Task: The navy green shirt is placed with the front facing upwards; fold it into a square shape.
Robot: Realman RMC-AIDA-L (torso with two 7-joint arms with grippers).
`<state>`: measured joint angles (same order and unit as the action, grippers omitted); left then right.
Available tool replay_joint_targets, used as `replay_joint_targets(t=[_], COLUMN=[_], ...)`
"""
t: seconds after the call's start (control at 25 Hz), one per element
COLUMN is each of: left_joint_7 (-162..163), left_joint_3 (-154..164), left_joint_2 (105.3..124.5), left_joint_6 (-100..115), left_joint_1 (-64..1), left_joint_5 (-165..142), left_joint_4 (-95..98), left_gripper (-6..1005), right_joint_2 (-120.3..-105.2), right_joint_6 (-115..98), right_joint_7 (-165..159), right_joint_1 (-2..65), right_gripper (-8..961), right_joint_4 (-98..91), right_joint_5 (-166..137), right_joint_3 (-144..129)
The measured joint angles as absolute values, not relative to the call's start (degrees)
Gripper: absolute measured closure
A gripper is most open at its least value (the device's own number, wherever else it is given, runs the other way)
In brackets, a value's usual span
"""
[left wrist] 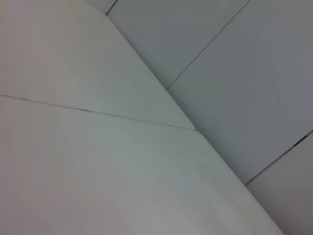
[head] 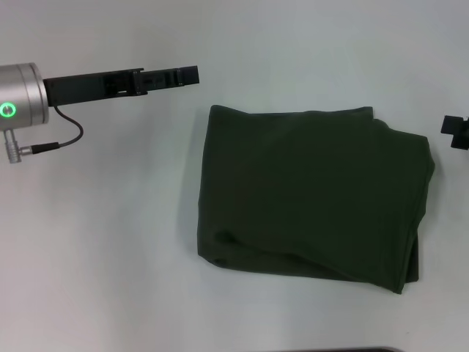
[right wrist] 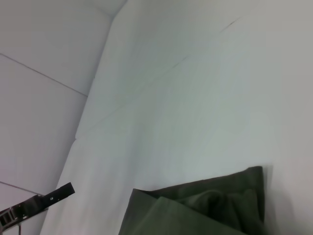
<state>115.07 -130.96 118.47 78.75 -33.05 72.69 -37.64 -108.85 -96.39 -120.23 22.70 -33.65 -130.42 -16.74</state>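
shirt (head: 311, 198) folded square, flat

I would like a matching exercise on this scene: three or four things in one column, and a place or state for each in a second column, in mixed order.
Things:
1. navy green shirt
2. left gripper
3. right gripper
4. green light

Places or states:
A. at the right edge of the head view, beside the shirt
B. folded, plain side up, on the table
C. glowing on the silver wrist of the left arm
D. above the table, up and left of the shirt

Pairs: 1-B, 2-D, 3-A, 4-C
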Motion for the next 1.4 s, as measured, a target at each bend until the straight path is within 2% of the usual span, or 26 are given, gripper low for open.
replay_joint_targets(t=[0.32,0.88,1.2,1.4], left_joint_7=[114.8,117.5,118.5,119.8], left_joint_3=[-131.0,-130.8,-130.4,-127.9], left_joint_2=[118.38,118.16,121.37,122.27], left_joint_6=[78.7,78.2,72.9,70.0], left_joint_1=[-33.0,-36.4,-40.9,-42.0], left_joint_5=[72.7,63.7,55.6,53.6], left_joint_4=[-37.7,-37.4,-37.0,-36.7], left_gripper=[66,65,66,66], right_joint_2=[-109.74,-109.16,-109.06,-109.06], right_joint_6=[-93.8,-94.3,-95.5,-95.6], right_joint_7=[-120.4,-120.9,-122.4,-122.8], right_joint_1=[23.2,23.5,24.3,24.6], right_gripper=[92,92,93,94], right_joint_4=[-33.0,-32.7,-33.0,-33.0], right_joint_5=[-130.9,-130.8,-130.6,-130.6], right_joint_3=[-17.2,-17.4,-17.1,-17.3])
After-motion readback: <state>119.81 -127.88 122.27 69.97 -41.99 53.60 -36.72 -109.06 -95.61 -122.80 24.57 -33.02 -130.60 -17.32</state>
